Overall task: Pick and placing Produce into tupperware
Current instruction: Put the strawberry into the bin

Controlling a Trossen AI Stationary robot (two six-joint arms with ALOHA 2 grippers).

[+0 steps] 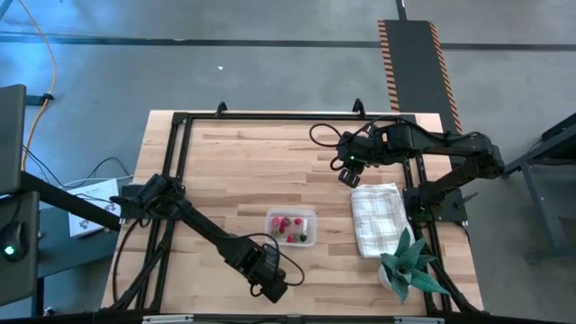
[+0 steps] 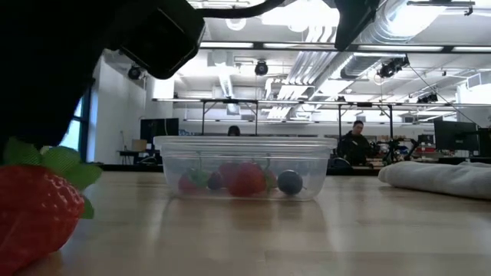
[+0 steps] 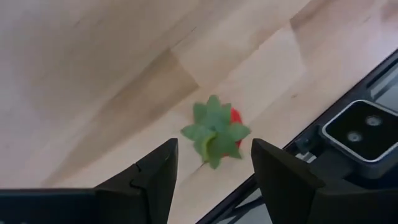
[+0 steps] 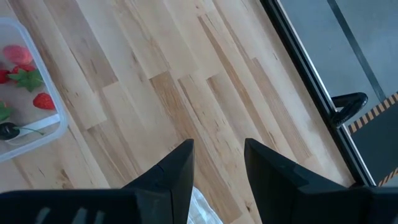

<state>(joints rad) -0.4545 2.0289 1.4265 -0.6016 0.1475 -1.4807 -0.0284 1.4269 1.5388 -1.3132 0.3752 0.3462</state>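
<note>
A red strawberry with a green leafy top point(image 3: 216, 130) lies on the wooden table near its front edge. It also shows large in the low view point(image 2: 34, 211). My left gripper point(image 3: 214, 152) hovers over it, open, one finger on each side and not touching it. In the high view my left gripper point(image 1: 274, 286) hides the strawberry. The clear tupperware point(image 1: 291, 227) stands mid-table with several red fruit pieces and a dark berry inside point(image 2: 245, 178). My right gripper point(image 1: 346, 173) is open and empty over bare table, beyond the tupperware.
A white checked folded cloth point(image 1: 375, 219) lies to the right of the tupperware. A green spiky plant point(image 1: 409, 265) stands at the front right. A black frame rail and a small camera point(image 3: 364, 130) sit at the table's front edge, close to the strawberry.
</note>
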